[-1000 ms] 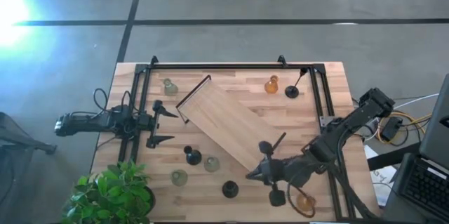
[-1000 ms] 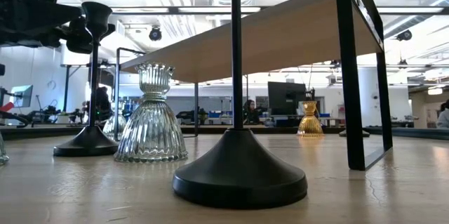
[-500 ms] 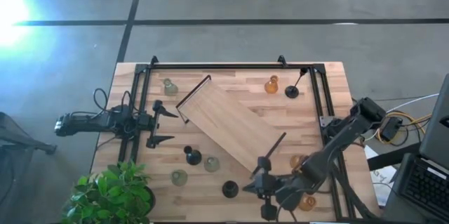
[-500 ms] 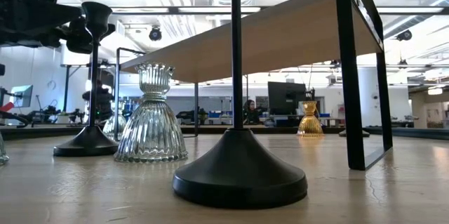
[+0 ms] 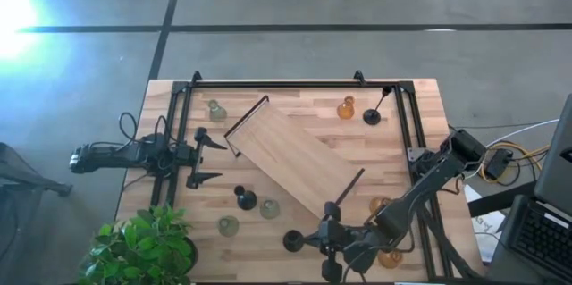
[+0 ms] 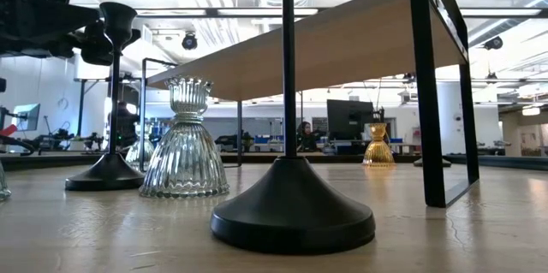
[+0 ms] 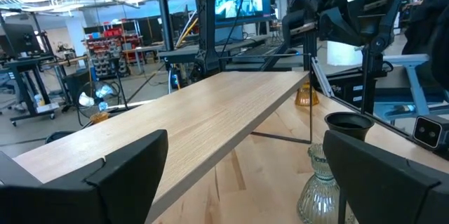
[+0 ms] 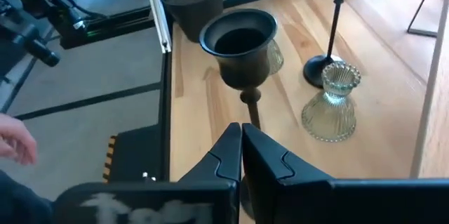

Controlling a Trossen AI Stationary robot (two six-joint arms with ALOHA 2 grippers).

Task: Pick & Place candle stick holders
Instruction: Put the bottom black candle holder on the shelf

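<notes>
My right gripper [image 5: 310, 238] [image 8: 242, 131] is shut near the table's near edge. Its tips stand right at the thin stem [image 8: 250, 108] of an upright black candle stick holder [image 5: 292, 240], just below its cup [image 8: 238, 38]. The holder's round base [image 6: 291, 209] rests on the table. Another black holder [image 5: 244, 198] and a pale glass one [image 5: 269, 207] stand to its left, a third black one [image 5: 371, 116] and an amber one [image 5: 346, 106] at the far right. My left gripper [image 5: 213, 158] [image 7: 245, 140] waits open at the table's left. My right gripper's shut fingertips [image 8: 231, 143] come at the black holder's stem slanting down from the table's right, just under the cup. The fingertips hide the spot where they meet the stem, so I cannot tell whether they touch it. The holder stands upright on its base.
A large wooden board [image 5: 290, 155] on black metal legs stands slantwise across the table's middle. Two amber holders [image 5: 380, 205] [image 5: 389, 256] sit under my right arm. Pale green holders [image 5: 215, 111] [image 5: 228, 225] stand on the left, a potted plant [image 5: 143, 245] at the near left corner.
My right gripper has come down and moved toward the near edge and the left, up to the black holder near the table's near edge, rolling as it went. It has stayed shut. The holder has kept its place.
</notes>
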